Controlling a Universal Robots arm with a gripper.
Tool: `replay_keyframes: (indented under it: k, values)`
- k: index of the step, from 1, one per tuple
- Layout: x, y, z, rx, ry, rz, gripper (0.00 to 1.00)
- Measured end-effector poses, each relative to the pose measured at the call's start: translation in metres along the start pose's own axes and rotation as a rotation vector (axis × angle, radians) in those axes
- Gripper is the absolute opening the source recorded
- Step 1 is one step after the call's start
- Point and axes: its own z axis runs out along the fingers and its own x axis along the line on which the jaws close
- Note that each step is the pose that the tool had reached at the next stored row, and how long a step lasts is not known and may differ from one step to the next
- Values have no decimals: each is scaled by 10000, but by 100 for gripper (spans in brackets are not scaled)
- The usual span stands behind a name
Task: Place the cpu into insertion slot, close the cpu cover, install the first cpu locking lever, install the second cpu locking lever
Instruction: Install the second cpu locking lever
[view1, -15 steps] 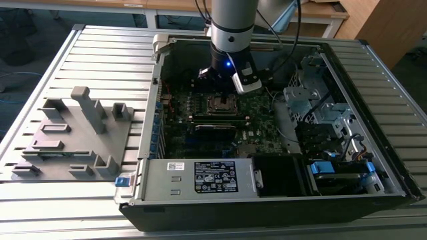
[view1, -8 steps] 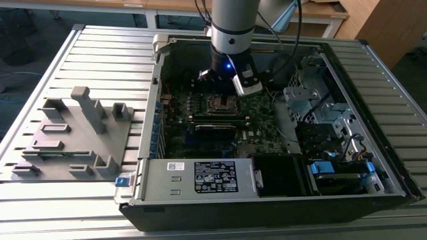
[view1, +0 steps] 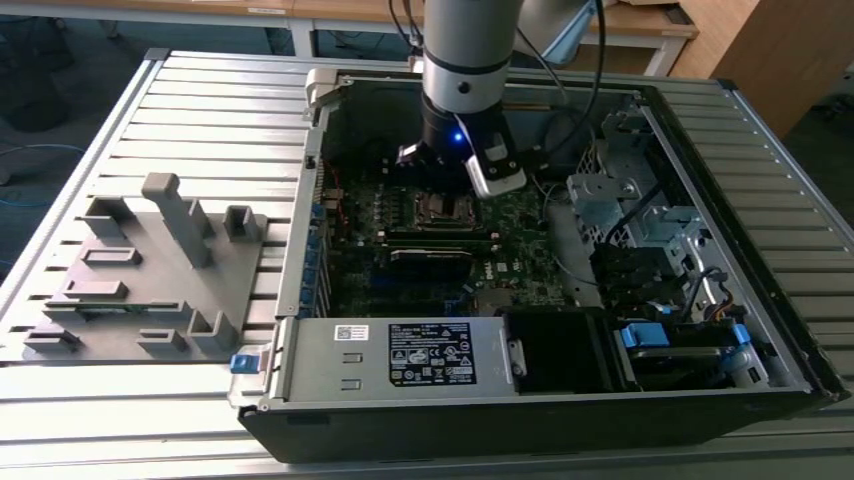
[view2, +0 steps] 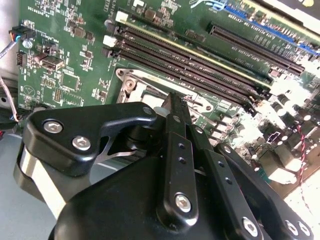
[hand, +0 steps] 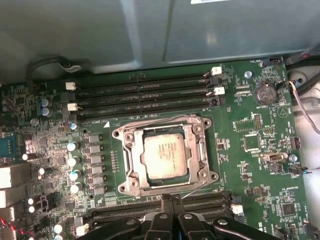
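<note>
Hand (hand: 172, 200) with fingers pressed together, holding nothing, sits at the socket's edge, lower centre of the first wrist view; cpu (hand: 165, 156) already seated in slot, cover (hand: 131, 161) down over it; the lever at the fingertips looks still up, not latched, though unsure.

The computer case (view1: 561, 330) lies open on the table (view1: 200, 110). Inside it, the motherboard (view1: 400, 240) covers the floor, and the insertion slot (hand: 165, 155) sits on that board with memory slots (hand: 145, 92) on two opposite sides. The cpu (hand: 164, 156) lies in the slot, framed by the cpu cover (hand: 131, 150). The gripper (hand: 171, 201) hangs just beside the slot.
</note>
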Motion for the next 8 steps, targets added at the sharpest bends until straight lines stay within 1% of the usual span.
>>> replay_keyframes:
  k: [4, 8]
  values:
    - [-1, -19, 19, 3, 6, -117, 10]
    - [-1, -24, 38, -8, 29, -468, 10]
